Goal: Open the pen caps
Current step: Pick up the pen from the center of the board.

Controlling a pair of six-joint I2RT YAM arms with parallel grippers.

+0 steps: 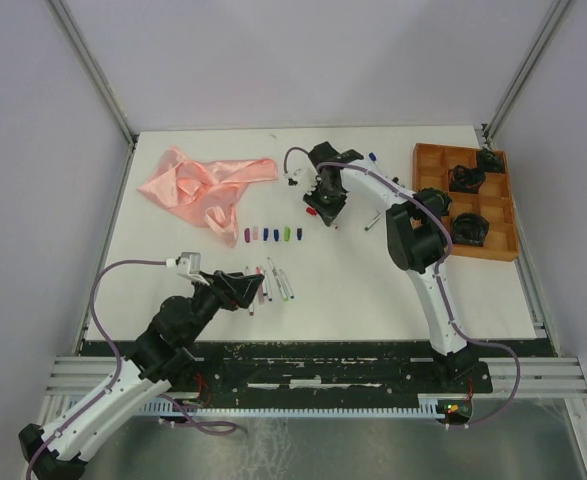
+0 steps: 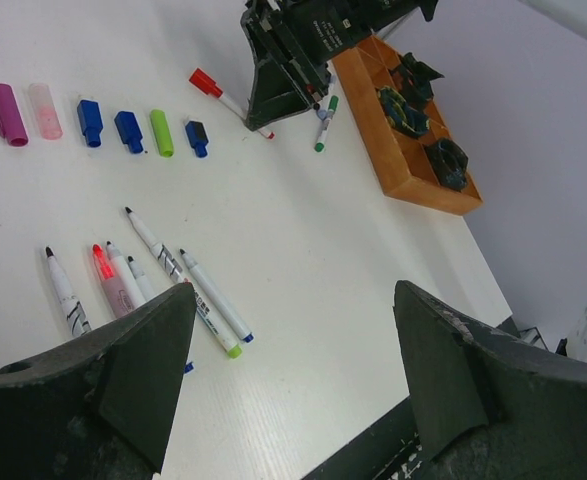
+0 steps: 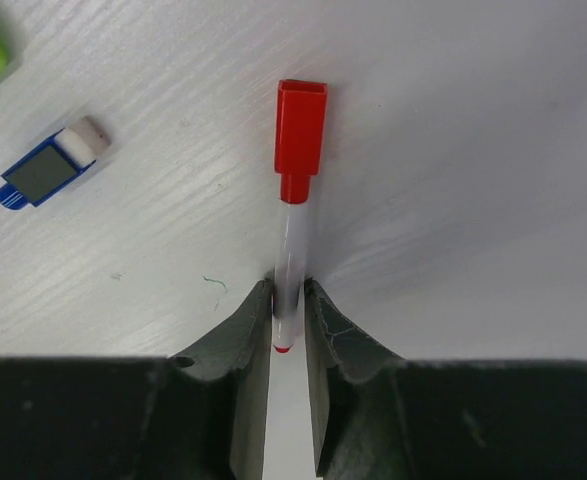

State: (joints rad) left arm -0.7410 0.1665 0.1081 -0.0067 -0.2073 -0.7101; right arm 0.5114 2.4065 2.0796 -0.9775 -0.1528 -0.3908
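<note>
landmark: orange tray (image 1: 420, 170), a shallow box split into compartments, sitting on the white table (image 1: 373, 290).
tray contents: dark lumpy objects (image 1: 470, 230), black with touches of teal, one to a compartment in at least three compartments. They may be clips, but they are too small to identify.
red-capped pen (image 3: 293, 215): lies flat on the table to the left of the tray, near it. Its red cap (image 3: 301, 125) is on the barrel, at the end away from the fingers.
right gripper (image 3: 289, 290): points straight down over that pen. Its fingers are clenched on the white barrel near the tail end, one against each side.
green-ended pen (image 2: 325, 120): lies between the red-capped pen and the tray, just beside the right gripper and apart from the tray wall.
pen caps (image 2: 128, 131): six loose caps in a row, farther left of the tray than the red-capped pen. They are purple, pale pink, blue, blue, green and blue, each apart from its neighbour.
uncapped pens (image 2: 116, 287): a cluster with bare tips, well apart from the tray, nearer the arm bases than the cap row.
left gripper (image 2: 295, 298): hovers at the edge of that cluster, fingers spread wide with nothing between them.
pink cloth (image 1: 203, 180): crumpled, and the thing farthest from the tray.
</note>
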